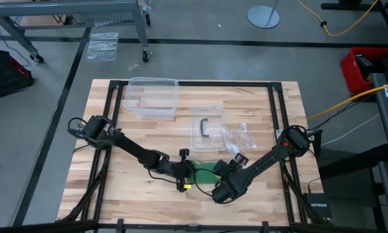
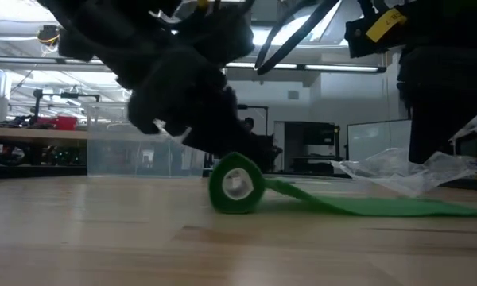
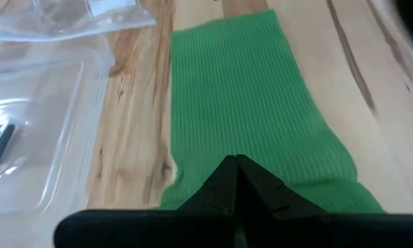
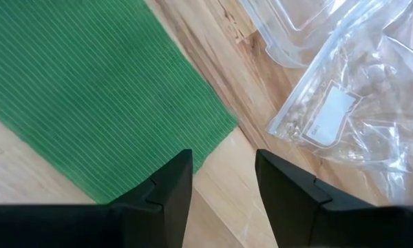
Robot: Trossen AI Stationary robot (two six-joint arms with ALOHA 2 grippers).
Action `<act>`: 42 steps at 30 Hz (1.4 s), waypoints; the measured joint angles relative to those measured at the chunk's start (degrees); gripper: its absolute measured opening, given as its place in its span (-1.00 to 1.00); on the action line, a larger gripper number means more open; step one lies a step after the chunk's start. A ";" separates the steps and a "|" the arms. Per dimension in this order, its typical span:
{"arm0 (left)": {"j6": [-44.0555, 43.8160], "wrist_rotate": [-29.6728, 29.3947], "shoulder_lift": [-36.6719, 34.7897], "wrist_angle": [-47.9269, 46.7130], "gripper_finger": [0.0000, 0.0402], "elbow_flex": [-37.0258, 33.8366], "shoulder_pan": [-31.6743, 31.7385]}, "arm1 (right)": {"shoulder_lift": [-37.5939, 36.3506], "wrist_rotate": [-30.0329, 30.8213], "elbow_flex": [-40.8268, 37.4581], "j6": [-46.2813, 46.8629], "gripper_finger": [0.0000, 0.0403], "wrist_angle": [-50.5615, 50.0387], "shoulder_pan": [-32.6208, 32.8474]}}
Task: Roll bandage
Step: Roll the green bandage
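While bandage (image 2: pixel 237 187) lies part-rolled on table (image 1: pixel 258 194), note left gripper (image 3: pixel 235 180): fingers pressed together, tip on roll end, likely to turn roll along strip. Right gripper (image 4: pixel 222 180): fingers spread, holding nothing, hovering over free end of strip, plausibly ready to pin cloth flat. Check low view: only it shows compact roll with flat tail trailing toward plastic bag (image 2: pixel 413 171). Wrist views show flat ribbed cloth and clear plastic. High view shows clear container (image 1: pixel 152 97) well apart from roll, lid close to it.
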 joint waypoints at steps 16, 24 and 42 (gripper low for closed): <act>-0.11 -0.01 -6.16 -20.05 -1.00 -0.09 -0.25 | 0.00 -0.94 0.00 1.81 -0.18 -0.50 2.52; 0.61 1.35 -10.07 -32.24 -1.00 -0.24 -0.31 | 0.00 -0.86 0.00 3.28 -0.18 0.09 3.75; -0.22 -0.57 -14.30 -32.59 -1.00 -1.48 0.09 | 0.02 1.78 -0.02 3.26 -0.18 2.72 3.69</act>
